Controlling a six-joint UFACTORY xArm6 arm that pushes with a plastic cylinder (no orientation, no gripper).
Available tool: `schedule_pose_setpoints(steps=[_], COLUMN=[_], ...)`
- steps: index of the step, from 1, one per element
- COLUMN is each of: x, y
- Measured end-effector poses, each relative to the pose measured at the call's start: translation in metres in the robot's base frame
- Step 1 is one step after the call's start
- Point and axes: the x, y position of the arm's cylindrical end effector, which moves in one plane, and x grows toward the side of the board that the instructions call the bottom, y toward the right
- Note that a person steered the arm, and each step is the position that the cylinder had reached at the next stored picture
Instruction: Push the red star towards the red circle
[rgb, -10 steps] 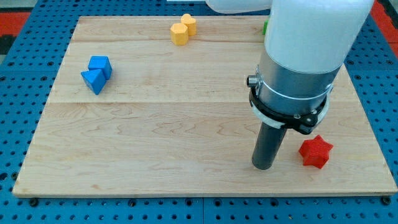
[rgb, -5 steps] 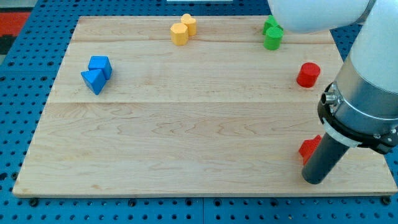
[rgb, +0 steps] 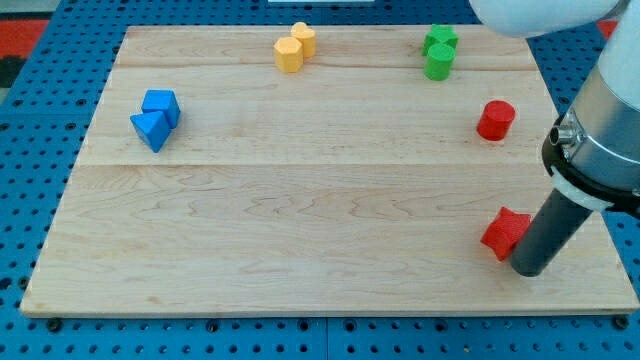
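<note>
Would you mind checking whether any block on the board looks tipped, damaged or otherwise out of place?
Nothing stands out. The red star sits flat, partly hidden by my tip at its right; the red circle stands apart toward the view's top.

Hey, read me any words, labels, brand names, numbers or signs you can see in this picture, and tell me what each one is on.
None: there is no readable text.
The wooden board, the red star, the red circle, the blue blocks, the yellow blocks and the green blocks are all plain.
The arm above my tip, which sits at the red star's right side, shows no marking either.
</note>
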Motion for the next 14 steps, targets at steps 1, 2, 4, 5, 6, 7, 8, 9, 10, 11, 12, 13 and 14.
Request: schedule_pose_setpoints(steps=[1,2,4,5,6,7,8,9,10,11,12,13,14], x=[-0.004,-0.017,-0.021,-0.029,-0.029,-0.029,-0.029,-0.029,-0.036,-0.051,-0.066,-0.078,-0.09], y=[0.0,0.0,0.0,0.0,0.0,-0.005,-0.005,-0.006,-0.006,-0.006,-0.006,-0.006,-0.006])
